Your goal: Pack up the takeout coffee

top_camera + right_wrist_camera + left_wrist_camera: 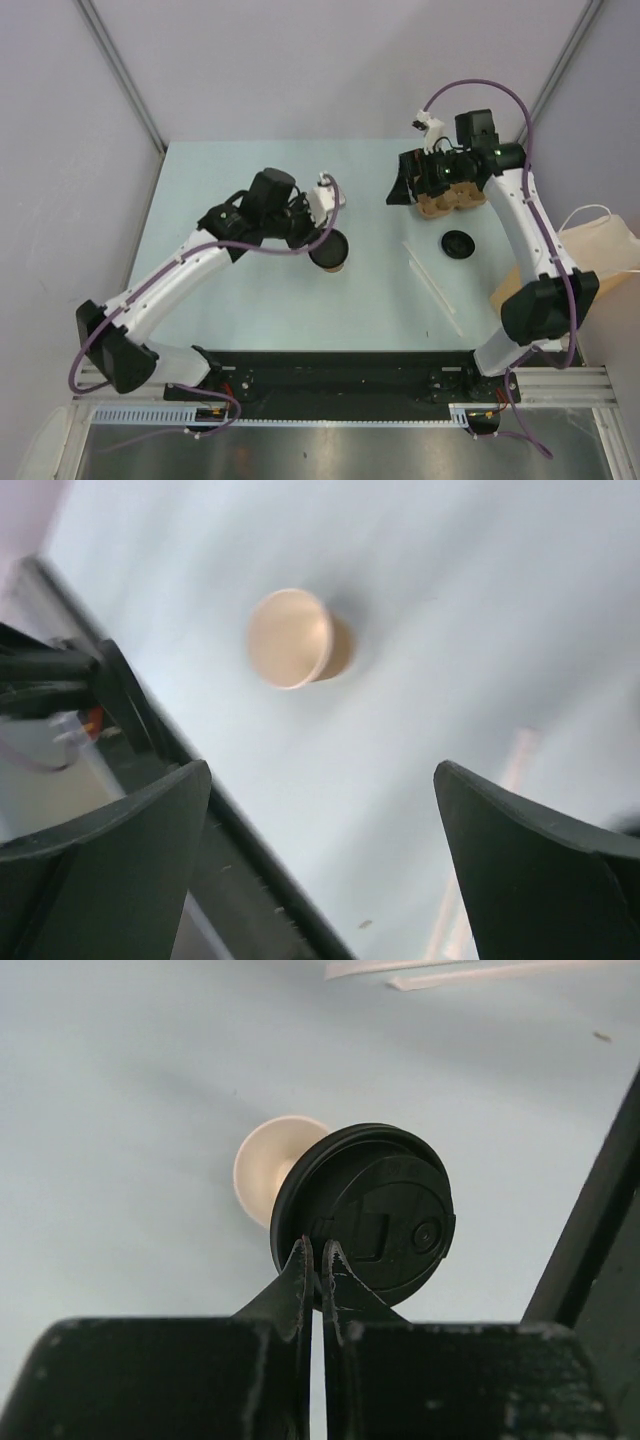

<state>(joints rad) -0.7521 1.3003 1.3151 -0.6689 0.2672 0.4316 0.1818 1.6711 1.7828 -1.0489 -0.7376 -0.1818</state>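
The left gripper (315,1250) is closed, its fingers pinching the near rim of the lid (372,1210). The lid faces the left wrist camera, and a pale round part of the cup (270,1165) shows behind its upper left edge. The lid is not on the cup. From above, this cup (336,262) sits near the middle of the table (380,320), a little left of centre, with the lid dark above it. Bare surface lies between it and the black rail (330,365) at the near edge. More bare surface runs behind the left arm to the far edge.

The right gripper (322,770) is open wide and holds nothing. In the top view it hangs over the far right part of the table, at the carrier (452,200), which lies close to the far edge. A loose lid (458,243) rests flat just in front of the carrier, apart from it. Two thin white strips (432,280) lie slantwise on the near side of that lid, between the two arms.

The blurred right wrist view shows an open cup (290,638) alone on bare table, near the rail. It is the same cup.

The bag (600,245) stands beyond the table's right edge, partly behind the right arm's elbow.
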